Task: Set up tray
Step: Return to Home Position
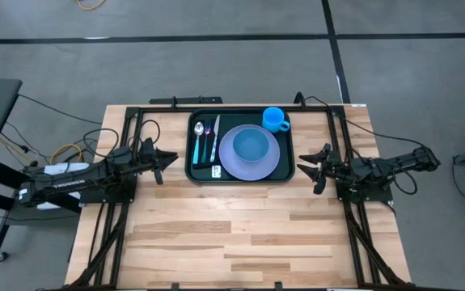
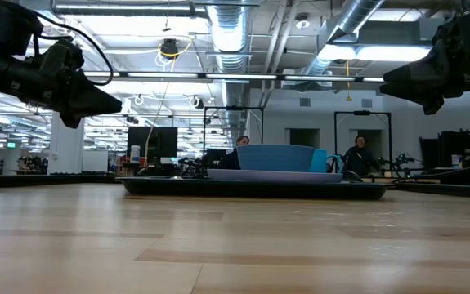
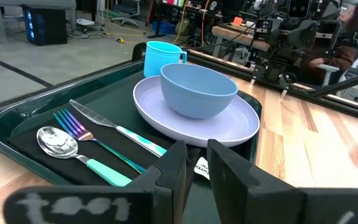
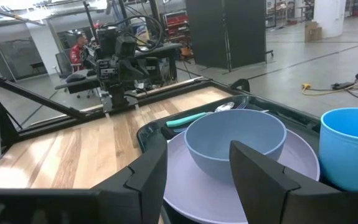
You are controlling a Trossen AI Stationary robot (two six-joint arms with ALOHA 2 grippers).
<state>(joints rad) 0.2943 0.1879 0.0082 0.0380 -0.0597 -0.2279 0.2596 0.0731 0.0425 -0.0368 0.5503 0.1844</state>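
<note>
The dark tray (image 1: 285,175) lies flat at the table's far middle. On it sits a lavender plate (image 1: 228,166) bearing a blue bowl (image 1: 251,145), with a blue cup (image 1: 275,120) at the tray's far right corner. A spoon (image 1: 198,139), fork (image 1: 205,142) and knife (image 1: 214,139) with teal handles lie on a black napkin (image 3: 35,152) in the tray's left part. My left gripper (image 1: 167,158) hovers left of the tray, nearly closed. My right gripper (image 1: 306,162) hovers right of the tray, open. Neither touches anything.
Bare wooden table (image 1: 240,234) stretches from the tray toward the near edge. Black frame rails (image 1: 127,129) run along the left and right sides. People sit in the room beyond the far edge (image 2: 357,159).
</note>
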